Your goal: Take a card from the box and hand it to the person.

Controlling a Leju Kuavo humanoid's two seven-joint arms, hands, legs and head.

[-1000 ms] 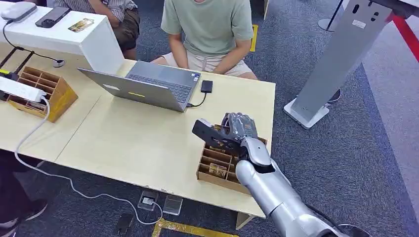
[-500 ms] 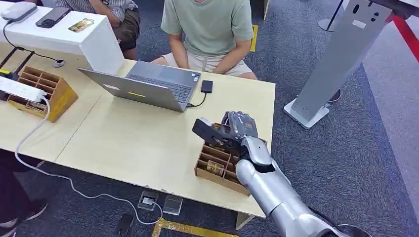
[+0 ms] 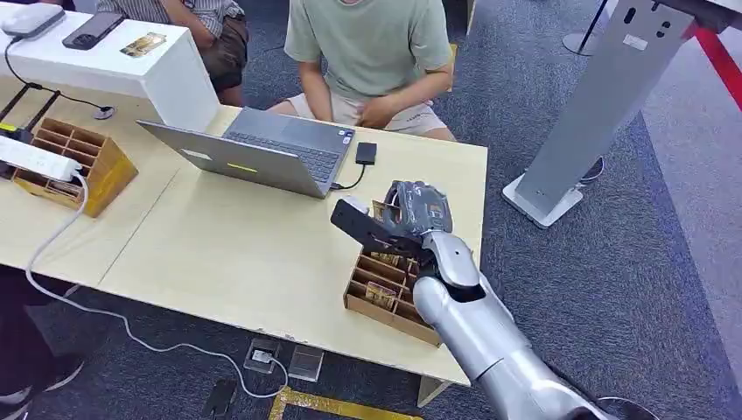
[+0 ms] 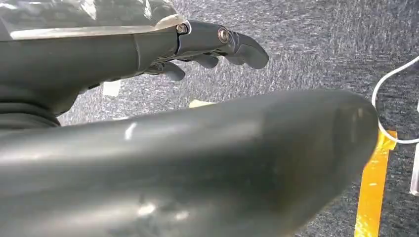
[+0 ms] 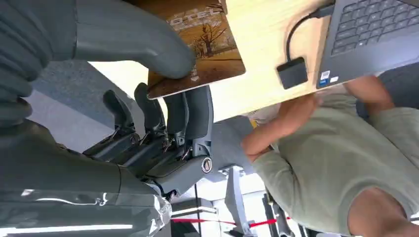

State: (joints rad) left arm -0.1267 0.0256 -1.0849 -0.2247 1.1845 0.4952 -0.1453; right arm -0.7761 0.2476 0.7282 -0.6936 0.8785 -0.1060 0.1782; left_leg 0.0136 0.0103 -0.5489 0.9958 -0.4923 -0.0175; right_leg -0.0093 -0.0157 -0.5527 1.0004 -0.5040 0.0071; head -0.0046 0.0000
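The pale wooden table (image 3: pixel 254 254) fills the left and middle of the head view, with grey carpet (image 3: pixel 630 289) to the right. A person (image 3: pixel 372 52) in a green shirt sits at the table's far edge, top centre. An open laptop (image 3: pixel 262 157) lies between that person and the compartmented wooden box (image 3: pixel 385 293) near the table's lower right edge; a small black drive (image 3: pixel 366 153) is cabled to the laptop. A second wooden box (image 3: pixel 83 162) stands at the far left. The right hand (image 3: pixel 411 219) is just above the box, fingers (image 5: pixel 188 113) and thumb pinching a brown card (image 5: pixel 202 44). The left hand (image 4: pixel 197 44) hangs over carpet, fingers slightly curled, holding nothing.
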